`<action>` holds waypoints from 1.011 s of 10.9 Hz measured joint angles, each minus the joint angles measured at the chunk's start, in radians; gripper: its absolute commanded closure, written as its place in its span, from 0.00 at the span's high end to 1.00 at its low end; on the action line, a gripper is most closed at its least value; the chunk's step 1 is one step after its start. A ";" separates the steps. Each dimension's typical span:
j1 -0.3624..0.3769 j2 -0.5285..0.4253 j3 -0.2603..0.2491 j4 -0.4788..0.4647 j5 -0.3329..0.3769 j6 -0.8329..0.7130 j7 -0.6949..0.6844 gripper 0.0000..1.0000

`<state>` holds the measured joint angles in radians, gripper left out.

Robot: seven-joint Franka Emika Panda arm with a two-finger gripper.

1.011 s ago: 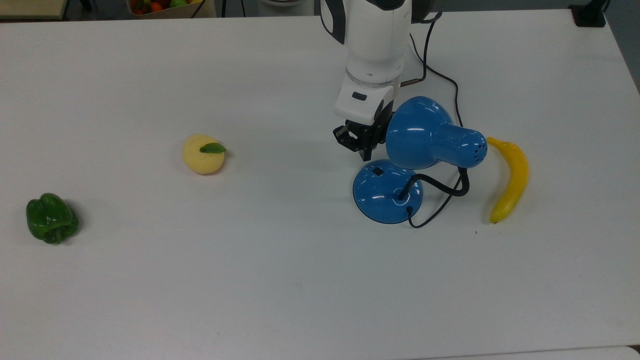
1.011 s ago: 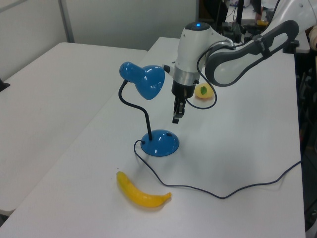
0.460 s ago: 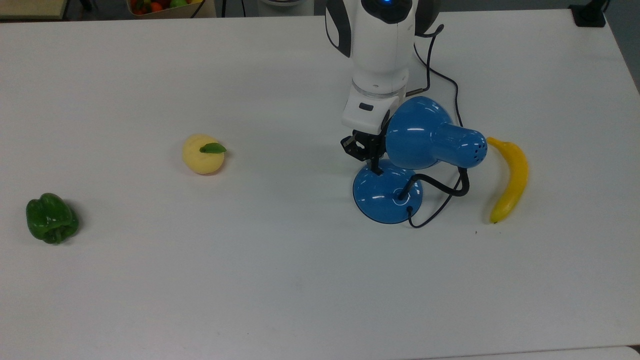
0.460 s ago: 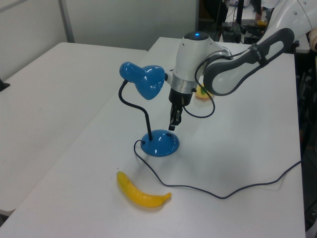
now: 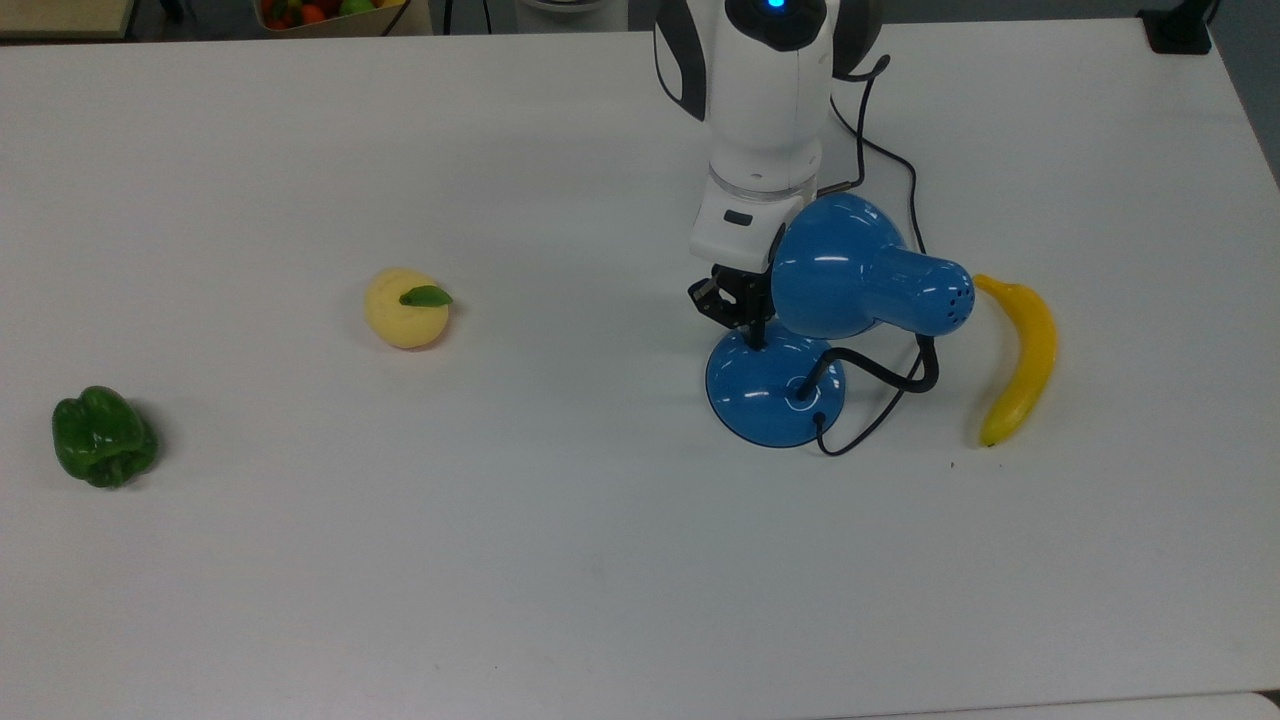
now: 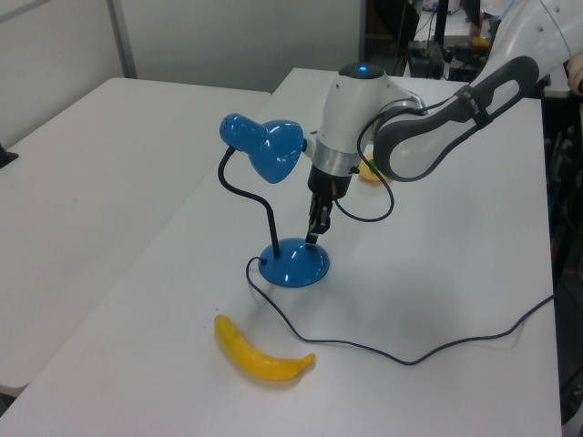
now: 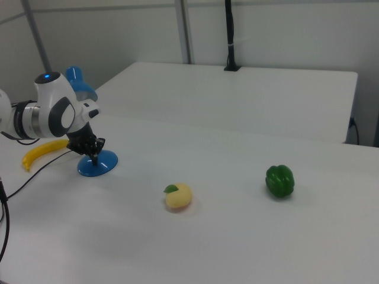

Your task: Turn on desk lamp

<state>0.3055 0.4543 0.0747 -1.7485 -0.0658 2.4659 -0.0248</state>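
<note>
Down low, claw [image 5: 757,338] pinched narrow, holding nothing, tip down on the lamp's round blue base [image 5: 770,395], at the edge nearest the white arm [image 5: 765,90]. Just beside the claw, on the top view's right, shiny blue bell shade [image 5: 860,280], tipped sideways. Black bendy neck [image 5: 880,370] curling from base up to shade. Thin black cord [image 5: 905,180] from the base, off past the arm. Lamp [image 6: 273,191] standing on the white table [image 5: 400,550], toward the top view's right. Yellow banana [image 5: 1020,360] near the lamp, apart from it, further right. Yellow fruit [image 5: 405,308] with a green leaf well off to the top view's left, green pepper [image 5: 102,437] further left still. Box [image 5: 330,15] at the top view's top edge, red, orange and green bits inside. Second white table [image 6: 91,164] alongside in the left view, pale walls behind.
</note>
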 measured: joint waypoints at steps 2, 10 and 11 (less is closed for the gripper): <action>0.000 0.009 0.003 0.000 0.000 0.017 0.000 0.00; 0.000 0.021 0.003 0.001 0.000 0.068 0.000 0.00; 0.000 0.021 0.003 0.001 0.000 0.068 0.000 0.00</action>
<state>0.3054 0.4750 0.0775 -1.7478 -0.0658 2.5343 -0.0248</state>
